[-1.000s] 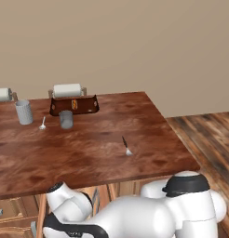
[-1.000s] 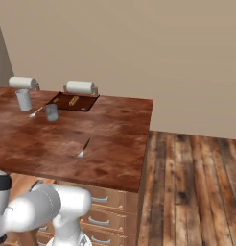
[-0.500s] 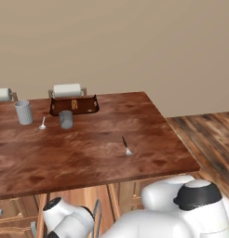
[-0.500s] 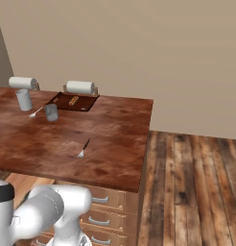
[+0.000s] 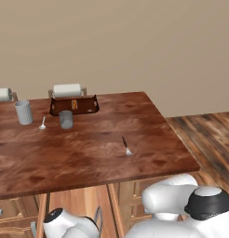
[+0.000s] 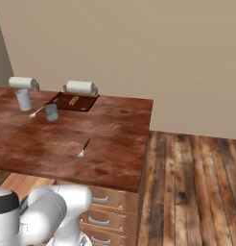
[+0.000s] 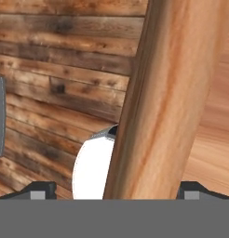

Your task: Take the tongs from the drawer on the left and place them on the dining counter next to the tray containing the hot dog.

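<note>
The tongs are partly hidden. My gripper [image 7: 116,191] is open, with a slanted brown wooden board [image 7: 167,102] rising between its fingertips [image 7: 39,190] and floor planks behind. The arm reaches down below the front edge of the dining counter [image 5: 88,158], where the drawer [image 5: 74,204] stands pulled out and shows pale wood. At the counter's far side sits the dark tray [image 5: 90,105] [image 6: 88,102] with the hot dog [image 5: 74,104] [image 6: 74,100] in it.
Behind the tray lies a white paper-towel roll [image 5: 66,89], with another [image 5: 2,94] at the far left. Two grey cups [image 5: 24,112] [image 5: 66,119] and a spoon [image 5: 43,123] stand near the tray. A dark-handled fork [image 5: 126,146] lies mid-counter. Shut drawers [image 6: 105,199] line the cabinet.
The arm has sunk lower in front of the counter, its elbow dropping toward the bottom right of the left base view. The gripper stays open.
</note>
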### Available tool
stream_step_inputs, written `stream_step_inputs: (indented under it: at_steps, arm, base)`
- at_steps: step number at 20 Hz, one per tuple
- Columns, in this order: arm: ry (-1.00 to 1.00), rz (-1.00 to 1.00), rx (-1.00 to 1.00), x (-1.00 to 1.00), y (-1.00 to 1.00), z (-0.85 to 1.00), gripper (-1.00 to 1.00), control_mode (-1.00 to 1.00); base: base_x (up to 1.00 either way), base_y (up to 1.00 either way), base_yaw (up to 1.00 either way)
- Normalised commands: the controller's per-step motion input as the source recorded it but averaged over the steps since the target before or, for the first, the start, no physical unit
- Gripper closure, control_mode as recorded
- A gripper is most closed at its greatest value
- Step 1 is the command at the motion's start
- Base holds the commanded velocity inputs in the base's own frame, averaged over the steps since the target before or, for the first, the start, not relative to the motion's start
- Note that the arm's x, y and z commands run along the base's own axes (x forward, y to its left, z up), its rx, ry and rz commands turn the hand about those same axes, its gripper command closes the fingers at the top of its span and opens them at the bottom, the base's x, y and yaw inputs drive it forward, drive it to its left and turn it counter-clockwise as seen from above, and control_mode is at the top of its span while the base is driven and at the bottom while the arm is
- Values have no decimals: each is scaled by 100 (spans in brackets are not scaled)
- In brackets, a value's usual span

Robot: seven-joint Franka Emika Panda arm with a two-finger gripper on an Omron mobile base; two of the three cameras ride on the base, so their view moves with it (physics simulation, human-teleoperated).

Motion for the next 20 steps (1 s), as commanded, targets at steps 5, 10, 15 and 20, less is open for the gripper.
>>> stream_step_inputs:
  at_steps: [5,10,15,20]
  arm:
    - [0,0,5,0,-11,0,-100,-100]
    - [0,0,2,0,-27,17,-100,-100]
    - [0,0,0,0,-31,29,-100,-100]
    - [0,0,0,0,-30,30,-100,-100]
  base:
    - [0,0,0]
    - [0,0,0]
    - [0,0,0]
    - [0,0,0]
